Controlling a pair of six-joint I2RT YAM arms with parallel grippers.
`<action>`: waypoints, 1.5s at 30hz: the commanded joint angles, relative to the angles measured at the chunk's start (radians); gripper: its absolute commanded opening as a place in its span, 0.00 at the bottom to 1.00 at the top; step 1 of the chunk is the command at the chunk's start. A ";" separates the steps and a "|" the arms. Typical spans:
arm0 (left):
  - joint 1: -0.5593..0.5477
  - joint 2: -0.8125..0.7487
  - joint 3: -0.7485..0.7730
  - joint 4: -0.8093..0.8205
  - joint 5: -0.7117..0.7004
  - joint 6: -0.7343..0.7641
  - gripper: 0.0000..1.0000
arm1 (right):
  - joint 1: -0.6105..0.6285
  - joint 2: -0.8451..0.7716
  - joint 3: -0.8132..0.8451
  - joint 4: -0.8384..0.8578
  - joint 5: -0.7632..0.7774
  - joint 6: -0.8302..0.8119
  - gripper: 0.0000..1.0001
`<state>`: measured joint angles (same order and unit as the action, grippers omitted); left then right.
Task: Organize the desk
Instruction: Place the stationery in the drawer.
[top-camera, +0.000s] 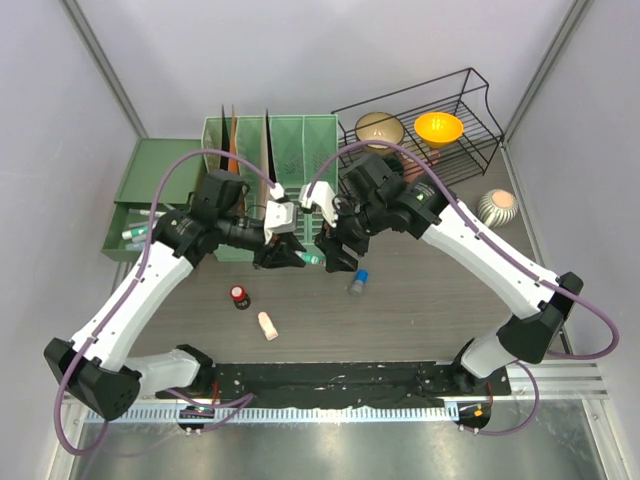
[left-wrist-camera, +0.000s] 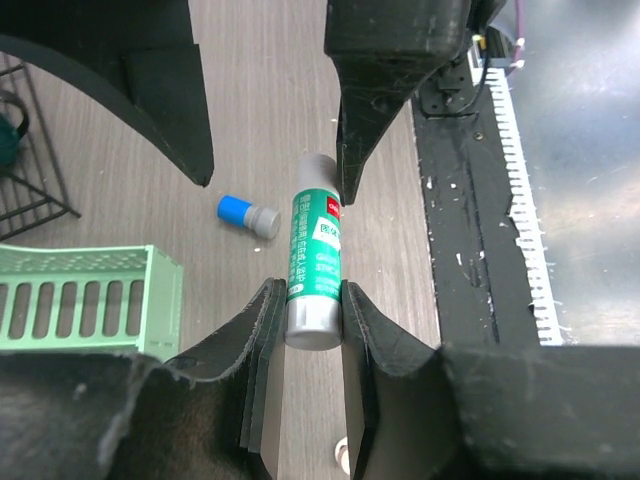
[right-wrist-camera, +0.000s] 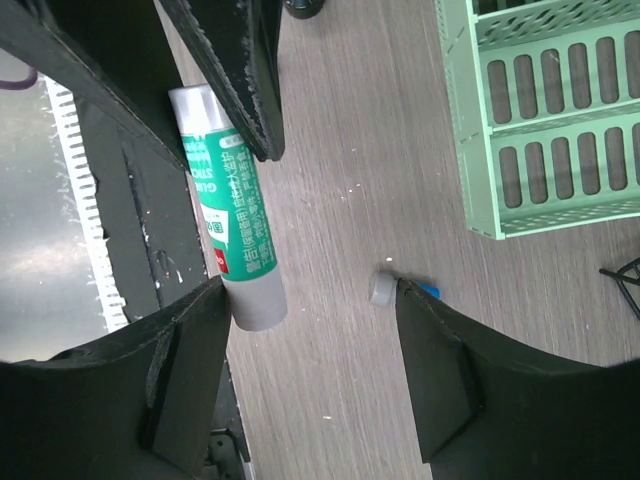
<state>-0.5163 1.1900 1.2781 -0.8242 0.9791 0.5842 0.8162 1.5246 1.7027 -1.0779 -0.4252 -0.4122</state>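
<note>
Left gripper (left-wrist-camera: 308, 296) in the foreground, narrowed onto one grey end of a green-labelled glue stick (left-wrist-camera: 316, 240), apparently held clear of the desk (top-camera: 420, 310). Right gripper (right-wrist-camera: 310, 290) spread wide around the stick's opposite end, one finger just beside the tube, no grip; judged a handover between arms, direction not evident. Desk stretching across the whole work area, from the black rail at the near edge to the containers at the back. Apparently sorted: flat items upright in the green file rack (top-camera: 300, 140), two bowls in the wire basket (top-camera: 480, 125), small things in the green drawer box (top-camera: 160, 165). Left to clear, by appearance: blue-capped tube (top-camera: 358, 282), red-capped bottle (top-camera: 239, 295), pale small bottle (top-camera: 267, 326), ribbed round ornament (top-camera: 497, 207), plus the glue stick itself.
</note>
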 joint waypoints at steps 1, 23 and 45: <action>-0.001 -0.052 0.041 -0.013 -0.046 -0.007 0.00 | -0.005 -0.043 -0.017 0.036 0.066 0.006 0.70; 1.042 -0.075 0.240 -0.605 0.119 0.589 0.00 | -0.037 -0.149 -0.179 0.067 0.138 -0.043 0.70; 1.187 0.171 0.216 -0.514 -0.016 0.701 0.00 | -0.066 -0.126 -0.189 0.099 0.157 -0.051 0.69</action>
<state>0.6609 1.3418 1.4883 -1.3380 0.9890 1.2869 0.7563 1.4029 1.4902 -1.0176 -0.2783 -0.4503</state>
